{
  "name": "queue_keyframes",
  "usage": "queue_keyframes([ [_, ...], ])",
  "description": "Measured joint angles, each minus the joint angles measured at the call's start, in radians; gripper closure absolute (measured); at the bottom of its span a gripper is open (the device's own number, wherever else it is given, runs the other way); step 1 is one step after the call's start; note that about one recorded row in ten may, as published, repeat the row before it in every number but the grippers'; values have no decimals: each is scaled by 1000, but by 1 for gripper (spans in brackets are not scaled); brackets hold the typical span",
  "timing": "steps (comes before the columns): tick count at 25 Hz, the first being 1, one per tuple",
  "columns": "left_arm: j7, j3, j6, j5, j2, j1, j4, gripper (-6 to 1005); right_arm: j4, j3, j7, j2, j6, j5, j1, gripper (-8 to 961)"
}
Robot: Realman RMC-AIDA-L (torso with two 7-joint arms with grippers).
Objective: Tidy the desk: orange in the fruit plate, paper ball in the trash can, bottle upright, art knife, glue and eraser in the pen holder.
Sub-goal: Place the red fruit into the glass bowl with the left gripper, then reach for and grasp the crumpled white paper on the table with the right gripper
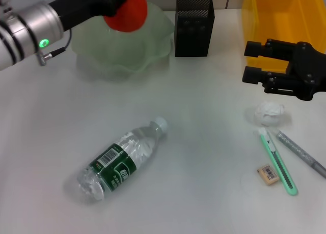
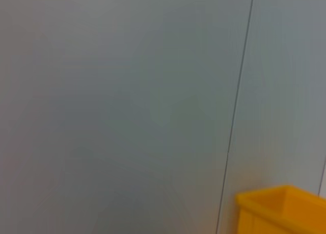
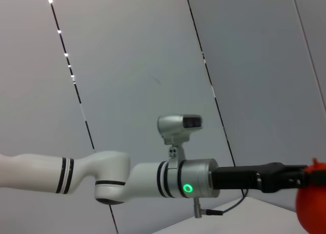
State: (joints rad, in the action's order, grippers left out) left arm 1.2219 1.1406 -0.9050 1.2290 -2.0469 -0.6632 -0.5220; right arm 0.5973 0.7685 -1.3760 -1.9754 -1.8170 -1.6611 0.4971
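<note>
Orange (image 1: 127, 10) is being let go by the left pincer (image 1: 118, 1), above the pale green fruit plate (image 1: 153, 46) at the far left of the worktop (image 1: 204, 157), so this looks like the drop-off step: fruit is over the bowl but not yet resting in it, as far as the head view shows. Arm reaches in from the left edge, silver wrist ring with a green light. Right wrist view catches the same arm side-on with the orange at its tip; left wrist view shows only wall and a corner of the yellow bin, no fingers. Just beside the plate stands the black mesh pen holder (image 1: 193, 25), upright and ready for the small items. Further right the yellow trash can (image 1: 275, 20) at the back edge. Right pincer (image 1: 254, 61) hovers in front of the bin with fingers spread and nothing between them, parked just above the paper ball (image 1: 269, 113), likely staged for that pick. Near the ball lie the green art knife (image 1: 277, 163), the grey glue stick (image 1: 300, 153) alongside it, and the tan eraser (image 1: 268, 174) touching or nearly touching the knife; all flat on the worktop, not yet in the holder. Bottle (image 1: 119, 160) lies on its side mid-worktop, cap toward the back right, still to be stood up. Most of the task remains.
</note>
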Motion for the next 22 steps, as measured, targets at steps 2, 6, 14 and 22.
queue_keyframes([
  [2,24,0,23,47,-5,-9,-2,722,0,0,1,0,0,0,-4,237],
  [6,72,-7,47,82,-9,-6,-13,653,-1,0,1,0,0,0,-5,237],
  [14,80,-104,-219,77,-19,136,-122,345,-1,-14,-3,0,1,0,4,236],
  [22,-117,-109,-598,72,-25,247,30,218,18,-15,-65,-1,58,-2,13,236],
])
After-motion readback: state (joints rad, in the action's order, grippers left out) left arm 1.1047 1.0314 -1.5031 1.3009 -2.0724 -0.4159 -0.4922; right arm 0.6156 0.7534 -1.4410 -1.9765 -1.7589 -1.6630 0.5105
